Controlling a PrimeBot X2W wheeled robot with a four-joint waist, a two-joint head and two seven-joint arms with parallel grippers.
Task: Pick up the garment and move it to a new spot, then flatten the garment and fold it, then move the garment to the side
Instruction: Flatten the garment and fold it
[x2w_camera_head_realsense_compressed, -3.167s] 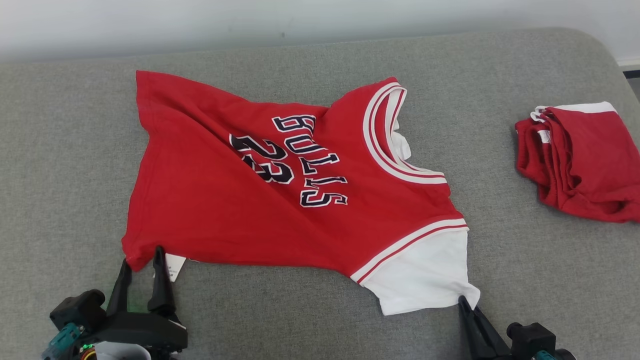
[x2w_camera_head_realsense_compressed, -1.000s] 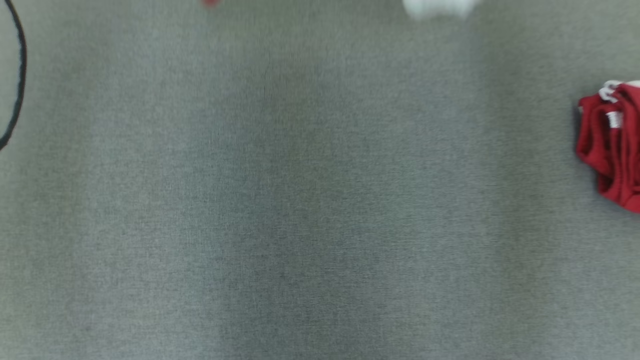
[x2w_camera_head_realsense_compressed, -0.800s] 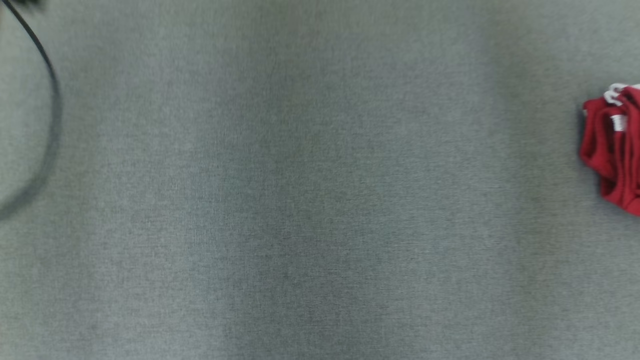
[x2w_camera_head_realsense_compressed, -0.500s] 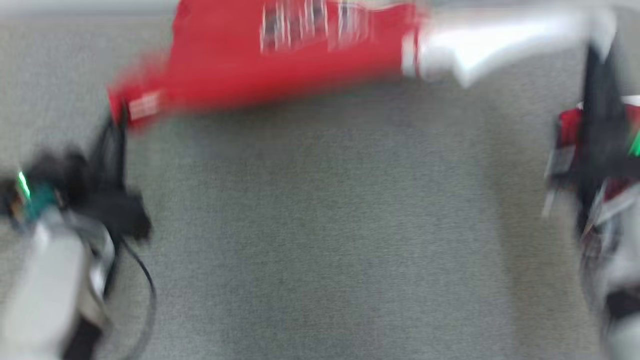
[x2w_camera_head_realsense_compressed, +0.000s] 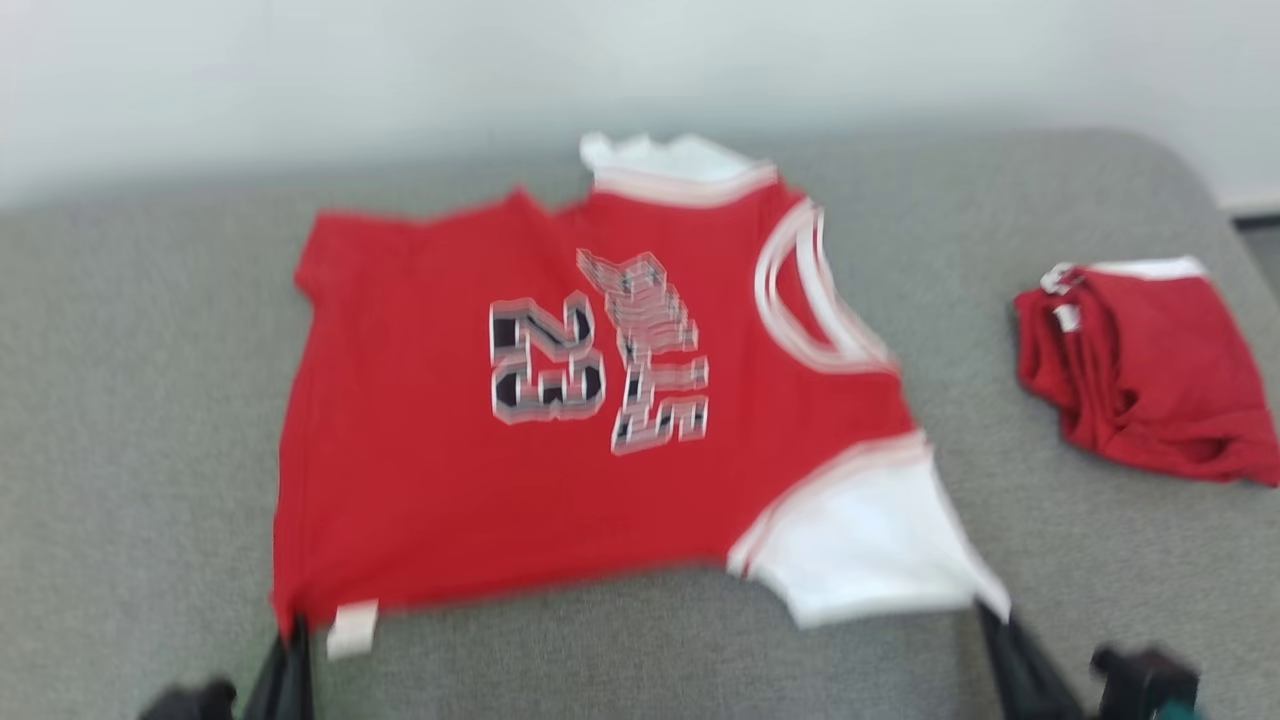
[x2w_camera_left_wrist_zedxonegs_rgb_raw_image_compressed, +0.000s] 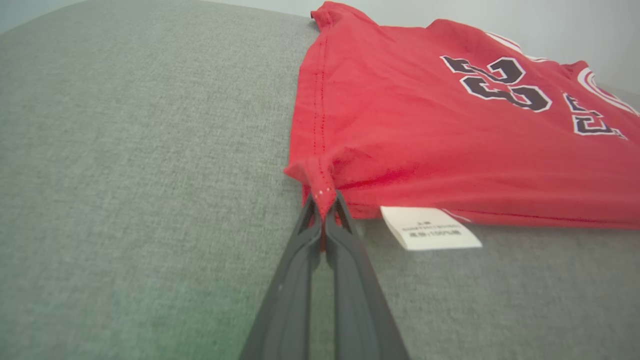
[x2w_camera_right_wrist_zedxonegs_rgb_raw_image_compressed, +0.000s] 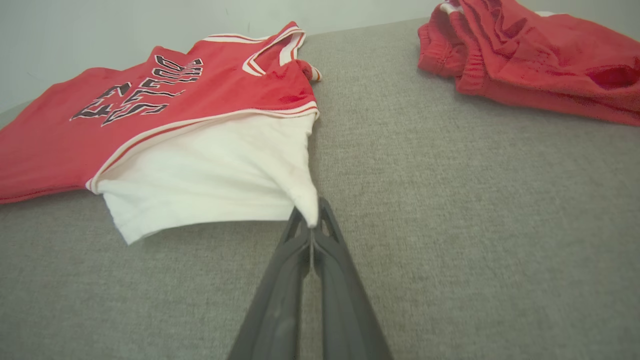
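Head view, motion-blurred: red garment (x2w_camera_head_realsense_compressed: 400, 480) lies spread face up on the grey cushion (x2w_camera_head_realsense_compressed: 130, 420). It has a dark number and lettering on the chest, with the white-banded neckline toward the robot's right and the hem toward its left. One white sleeve (x2w_camera_head_realsense_compressed: 870, 550) lies at the near right corner; the other sleeve (x2w_camera_head_realsense_compressed: 670, 160) lies at the far edge, close to the pale wall (x2w_camera_head_realsense_compressed: 600, 60). Left wrist view: left gripper (x2w_camera_left_wrist_zedxonegs_rgb_raw_image_compressed: 322, 210) is clenched on the near hem corner of the garment. Red cloth with a stitched edge is bunched between the two dark fingertips and drawn up into a small peak. A white care label (x2w_camera_left_wrist_zedxonegs_rgb_raw_image_compressed: 431, 229) sticks out from under the hem just beside the fingers, flat on the cushion. Right wrist view: right gripper (x2w_camera_right_wrist_zedxonegs_rgb_raw_image_compressed: 312, 222) is clenched on the outer corner of the near white sleeve, the cloth pulled to a point between the fingertips. Both grippers sit low over the cushion at the near edge of the garment, well apart, one per corner. A folded red bundle (x2w_camera_head_realsense_compressed: 1140, 370) with white trim rests on the cushion to the right, apart from the garment and not touching it.
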